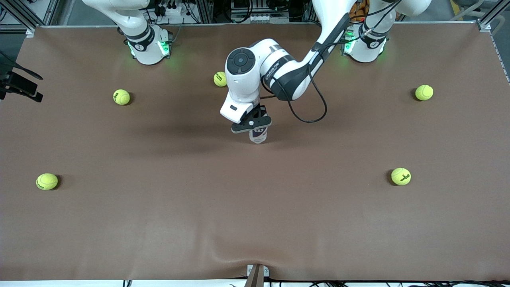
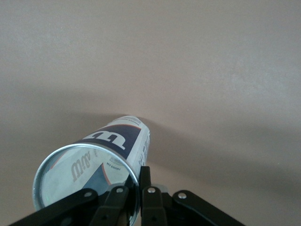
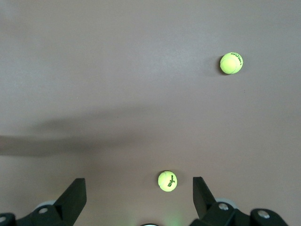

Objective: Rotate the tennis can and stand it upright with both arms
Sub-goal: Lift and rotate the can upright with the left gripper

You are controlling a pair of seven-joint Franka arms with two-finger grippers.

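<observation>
Left gripper (image 1: 255, 124) clamped on silvery rim of tennis can (image 1: 258, 135), upright at counter (image 1: 255, 207) centre. Right gripper (image 3: 139, 197) spread wide, empty, waiting above counter near own base, over bare surface between tennis balls. More balls scattered round.

Tennis can (image 1: 258, 135): slim clear-plastic cylinder, white and navy label with "W" logo, silvery rim at the open top; inside looks empty through the mouth in the left wrist view (image 2: 94, 165).
Pose: standing upright, base on the brown surface (image 1: 255, 207).
Place: about mid-surface, between the two arms' ends.
Left arm (image 1: 279, 67): white, jointed, grey joint cap; reaches from its green-lit base down over the can.
Left gripper (image 1: 255, 121): black, two fingers pinched on the can's rim wall.
Right arm (image 1: 137, 28): white, waits at its base, raised.
Right gripper (image 3: 138, 195): fingers spread wide, holding nothing, over bare surface.
</observation>
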